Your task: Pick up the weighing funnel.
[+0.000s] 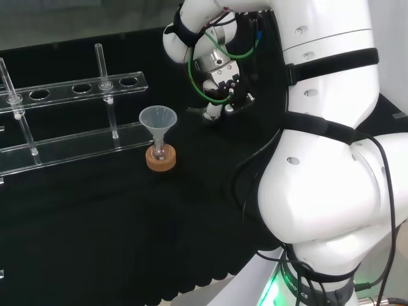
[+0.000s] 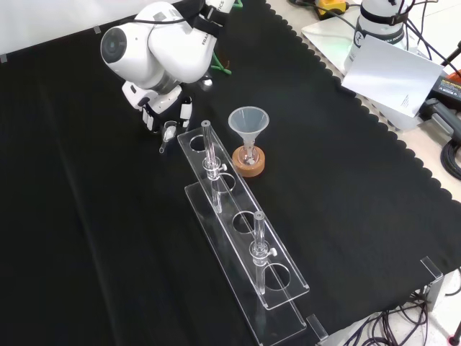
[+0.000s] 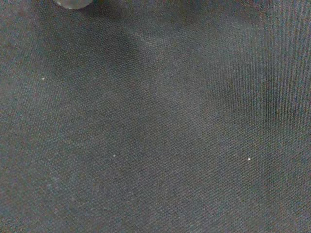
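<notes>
Black and white, the hand (image 2: 160,108) hangs low over the black cloth (image 2: 86,238) at the end of the white arm, palm turned down. In the front view the weighing funnel (image 2: 168,135), a small clear scoop with a short stem, shows right at the hand's lower edge, its stem pointing away from the hand. We judge that the hand is set this way so it can take the little piece from above. The wrist view gives us close weave of the cloth (image 3: 155,145) and a blurred grey round shape at one edge that we cannot name, so we reckon the palm is near the bench.

We cannot tell whether the hand is spread over the piece or already closed on it. That contact is too small to make out in the front view, and the head view gives us the hand (image 1: 220,86) without a clear sight of the glass. Nor can we tell whether the piece rests on the cloth or hangs just clear of it.

Well apart, to the right in the front view, the big clear cone-shaped funnel (image 2: 248,121) stands mouth up, its stem in a small clear flask (image 2: 249,154) on a brown cork ring (image 2: 248,164), which we take to steady it. Beside it lies the long clear plastic rack (image 2: 245,238), with round holes and upright clear rods. Its near end comes close to the weighing funnel, which may crowd the approach.
</notes>
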Action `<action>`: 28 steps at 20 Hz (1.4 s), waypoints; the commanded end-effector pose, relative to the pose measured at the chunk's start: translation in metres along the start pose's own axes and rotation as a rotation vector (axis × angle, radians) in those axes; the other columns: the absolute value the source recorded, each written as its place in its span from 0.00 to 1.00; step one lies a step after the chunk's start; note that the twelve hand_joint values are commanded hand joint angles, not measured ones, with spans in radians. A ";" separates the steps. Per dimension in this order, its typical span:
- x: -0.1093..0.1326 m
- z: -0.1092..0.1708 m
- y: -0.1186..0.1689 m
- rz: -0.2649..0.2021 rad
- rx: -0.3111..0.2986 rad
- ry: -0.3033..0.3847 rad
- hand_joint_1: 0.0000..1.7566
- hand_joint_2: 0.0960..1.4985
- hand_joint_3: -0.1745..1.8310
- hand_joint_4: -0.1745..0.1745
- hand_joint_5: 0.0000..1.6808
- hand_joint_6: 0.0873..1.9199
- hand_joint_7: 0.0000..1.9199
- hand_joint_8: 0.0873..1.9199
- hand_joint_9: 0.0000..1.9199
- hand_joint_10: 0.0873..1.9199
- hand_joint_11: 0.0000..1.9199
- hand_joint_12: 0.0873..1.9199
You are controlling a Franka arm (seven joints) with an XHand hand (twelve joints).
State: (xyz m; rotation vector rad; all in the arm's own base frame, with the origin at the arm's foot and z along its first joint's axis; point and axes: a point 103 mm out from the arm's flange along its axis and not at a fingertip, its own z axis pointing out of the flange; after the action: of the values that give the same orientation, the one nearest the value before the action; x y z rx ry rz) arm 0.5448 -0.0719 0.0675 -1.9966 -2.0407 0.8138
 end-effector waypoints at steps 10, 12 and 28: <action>-0.032 -0.026 -0.022 0.003 -0.041 0.065 0.61 0.46 0.39 1.00 0.67 0.45 0.53 0.26 0.67 0.05 0.49 0.51; -0.035 -0.027 -0.026 0.012 -0.054 0.078 0.61 0.46 0.40 1.00 0.67 0.44 0.53 0.26 0.67 0.05 0.49 0.51; -0.064 -0.056 -0.088 0.075 -0.195 0.244 0.62 0.45 0.41 1.00 0.68 0.44 0.53 0.26 0.68 0.05 0.50 0.51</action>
State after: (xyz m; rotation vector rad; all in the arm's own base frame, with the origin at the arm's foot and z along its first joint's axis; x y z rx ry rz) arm 0.5151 -0.1097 0.1543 -2.1304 -1.9916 0.4686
